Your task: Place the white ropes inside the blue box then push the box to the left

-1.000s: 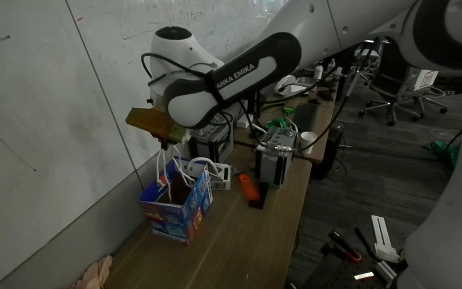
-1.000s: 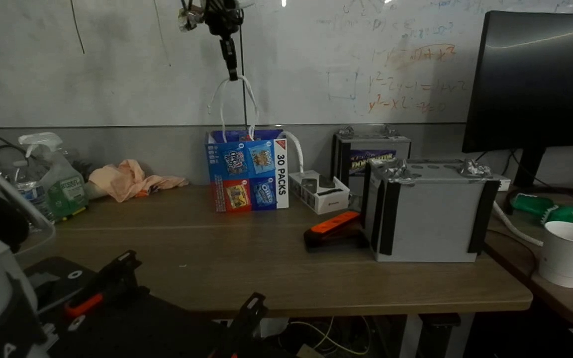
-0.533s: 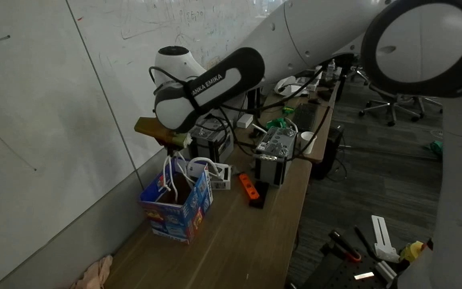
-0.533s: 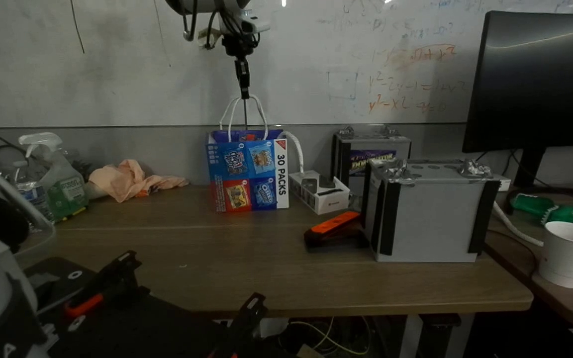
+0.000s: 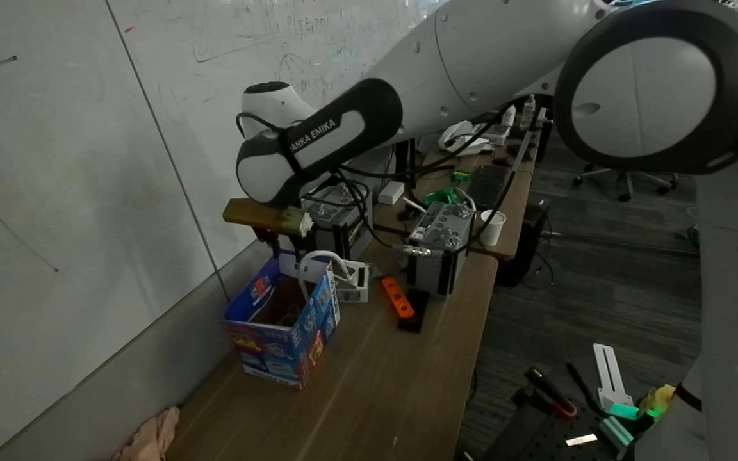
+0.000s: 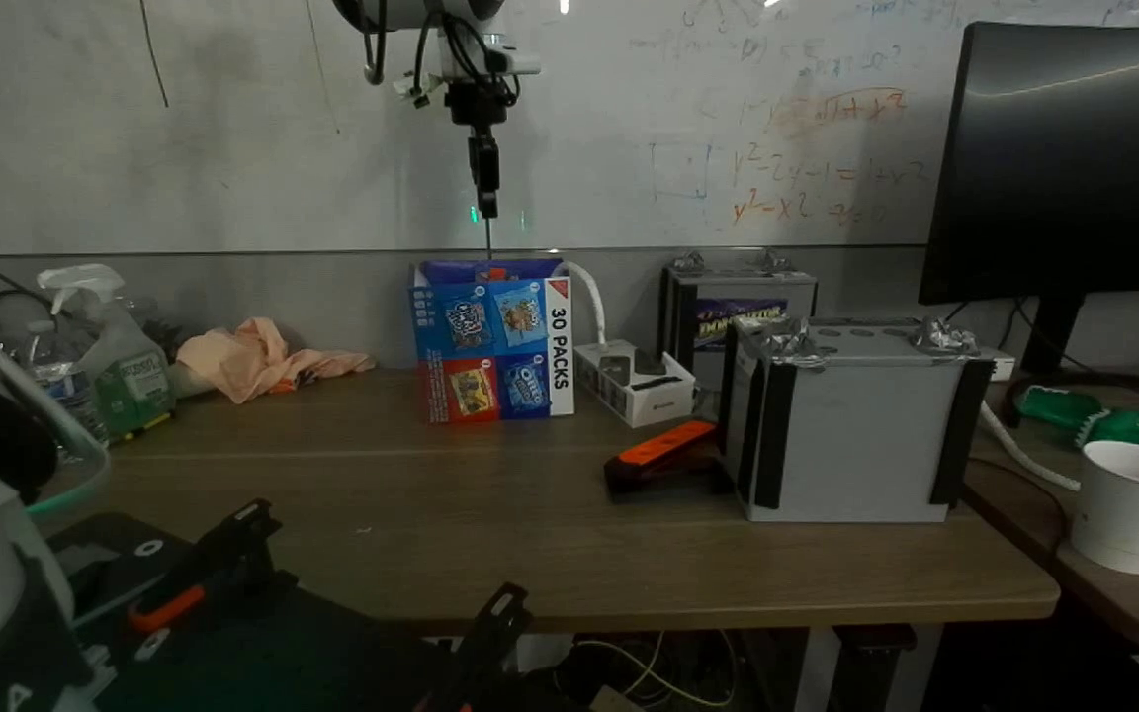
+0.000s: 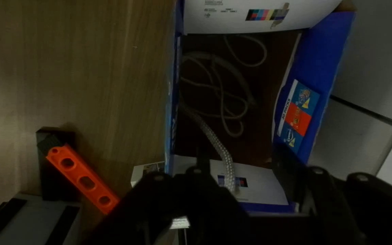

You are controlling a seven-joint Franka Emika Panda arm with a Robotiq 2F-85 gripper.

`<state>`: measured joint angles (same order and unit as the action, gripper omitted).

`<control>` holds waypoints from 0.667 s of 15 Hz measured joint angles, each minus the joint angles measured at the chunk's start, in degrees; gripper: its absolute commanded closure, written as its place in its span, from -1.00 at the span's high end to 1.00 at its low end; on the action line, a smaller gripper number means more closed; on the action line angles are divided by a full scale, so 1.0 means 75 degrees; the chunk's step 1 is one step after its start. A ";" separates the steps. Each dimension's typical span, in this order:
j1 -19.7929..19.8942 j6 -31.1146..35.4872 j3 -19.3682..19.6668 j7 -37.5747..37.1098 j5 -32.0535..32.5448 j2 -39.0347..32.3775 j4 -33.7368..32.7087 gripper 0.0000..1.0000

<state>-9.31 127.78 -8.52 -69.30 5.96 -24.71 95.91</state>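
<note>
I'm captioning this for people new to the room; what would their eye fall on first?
Probably the big white-and-black arm across the upper right in an exterior view, its open tool above the bright blue box. Next, in the wrist view, the thin white ropes looped inside that box. The orange bar with holes, lower left in that view, also stands out.

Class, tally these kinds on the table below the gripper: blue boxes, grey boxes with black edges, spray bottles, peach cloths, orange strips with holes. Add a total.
Blue boxes: 1
Grey boxes with black edges: 2
Spray bottles: 1
Peach cloths: 1
Orange strips with holes: 1
Total: 6
</note>
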 measured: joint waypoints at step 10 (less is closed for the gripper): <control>-0.0022 0.0145 0.0965 -0.1767 -0.0908 -0.0028 -0.0029 1.00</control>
<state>-9.47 128.86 -1.28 -82.55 -0.86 -24.92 95.69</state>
